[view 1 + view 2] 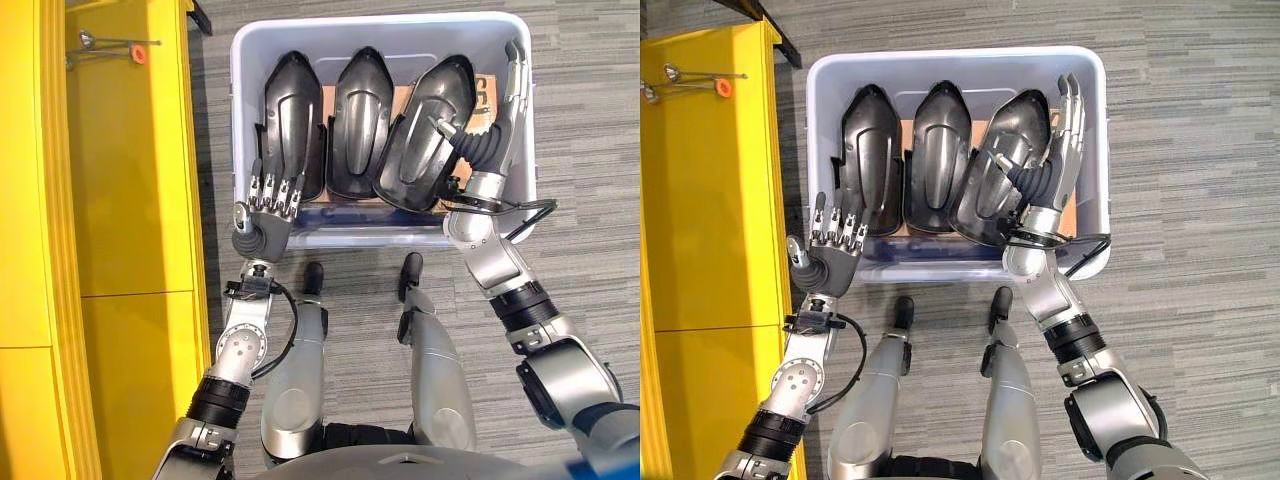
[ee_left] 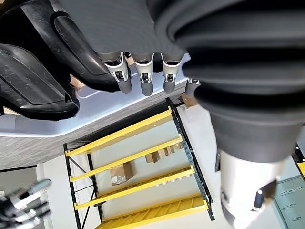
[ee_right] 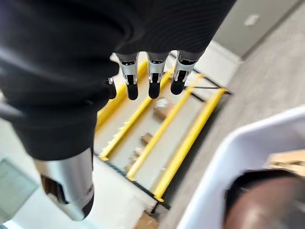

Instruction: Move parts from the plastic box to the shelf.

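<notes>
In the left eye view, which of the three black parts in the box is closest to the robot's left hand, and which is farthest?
From the left hand, nearest first:
1. Left part, right at its fingertips.
2. Middle part, in the centre of the box.
3. Right part, tilted, beside the right hand.

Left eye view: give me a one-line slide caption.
Both open hands, left hand and right hand, reach into the pale plastic box holding three black moulded shell parts, beside the yellow shelf.
</notes>
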You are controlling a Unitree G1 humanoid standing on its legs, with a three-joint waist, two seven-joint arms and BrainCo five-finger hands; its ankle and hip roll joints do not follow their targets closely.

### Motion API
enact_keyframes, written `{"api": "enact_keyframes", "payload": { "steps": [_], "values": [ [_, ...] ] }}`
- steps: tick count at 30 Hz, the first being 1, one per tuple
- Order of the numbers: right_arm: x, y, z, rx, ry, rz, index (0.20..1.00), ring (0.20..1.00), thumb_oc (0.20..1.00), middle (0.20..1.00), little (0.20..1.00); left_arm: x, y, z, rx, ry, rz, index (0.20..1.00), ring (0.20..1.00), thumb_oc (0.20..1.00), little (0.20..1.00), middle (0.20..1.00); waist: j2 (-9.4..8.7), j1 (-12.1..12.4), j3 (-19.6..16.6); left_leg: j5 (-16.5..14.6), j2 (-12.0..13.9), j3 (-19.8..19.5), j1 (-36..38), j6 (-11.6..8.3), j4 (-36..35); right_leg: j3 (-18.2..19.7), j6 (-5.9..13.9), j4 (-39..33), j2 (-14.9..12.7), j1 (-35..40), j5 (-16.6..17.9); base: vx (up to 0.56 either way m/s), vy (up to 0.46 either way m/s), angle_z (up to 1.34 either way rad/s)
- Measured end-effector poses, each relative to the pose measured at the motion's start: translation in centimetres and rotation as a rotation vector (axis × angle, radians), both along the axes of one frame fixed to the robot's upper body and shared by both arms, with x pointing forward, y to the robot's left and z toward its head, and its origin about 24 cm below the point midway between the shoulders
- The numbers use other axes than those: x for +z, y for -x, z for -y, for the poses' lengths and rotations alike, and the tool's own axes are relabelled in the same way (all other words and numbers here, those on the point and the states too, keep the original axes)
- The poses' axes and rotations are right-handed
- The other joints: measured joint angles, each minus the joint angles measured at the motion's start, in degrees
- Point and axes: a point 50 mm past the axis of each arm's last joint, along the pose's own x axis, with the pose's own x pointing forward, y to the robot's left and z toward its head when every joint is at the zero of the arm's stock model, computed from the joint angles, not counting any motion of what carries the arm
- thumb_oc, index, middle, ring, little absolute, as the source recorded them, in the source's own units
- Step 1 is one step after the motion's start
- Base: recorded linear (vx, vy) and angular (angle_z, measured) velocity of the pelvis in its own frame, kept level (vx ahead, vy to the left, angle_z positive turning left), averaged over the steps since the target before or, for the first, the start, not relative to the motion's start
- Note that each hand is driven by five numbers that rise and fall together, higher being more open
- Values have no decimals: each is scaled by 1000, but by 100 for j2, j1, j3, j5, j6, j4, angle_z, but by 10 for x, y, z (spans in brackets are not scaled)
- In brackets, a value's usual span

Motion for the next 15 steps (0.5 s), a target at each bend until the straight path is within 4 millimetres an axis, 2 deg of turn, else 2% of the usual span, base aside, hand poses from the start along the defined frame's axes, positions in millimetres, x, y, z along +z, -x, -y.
{"api": "enact_keyframes", "payload": {
  "steps": [3,9,12,15],
  "values": [
    [-16,0,2,21,-31,-97,1000,1000,1000,1000,1000,0,1,0,-2,20,17,1000,1000,1000,1000,1000,6,-53,0,-2,4,47,1,8,-5,32,0,1,-1,-21,0,-2,50,-6],
    [-46,-10,5,48,-228,-301,1000,1000,1000,1000,1000,2,0,2,-5,32,27,1000,1000,1000,1000,1000,29,-80,-1,-6,40,74,1,12,-15,81,-17,10,41,-68,-11,2,18,-6],
    [-50,-16,5,68,-278,-348,1000,1000,1000,1000,1000,2,0,2,-4,33,27,1000,1000,1000,1000,1000,39,-87,1,-4,46,79,-26,9,-14,84,-25,32,46,-108,-17,7,23,-1],
    [-49,-19,-4,119,-292,-377,1000,1000,1000,1000,1000,4,-1,5,-8,44,34,1000,1000,1000,1000,1000,111,-70,9,1,45,76,-73,2,-3,76,-34,106,43,-181,-25,2,10,0]
  ]
}}
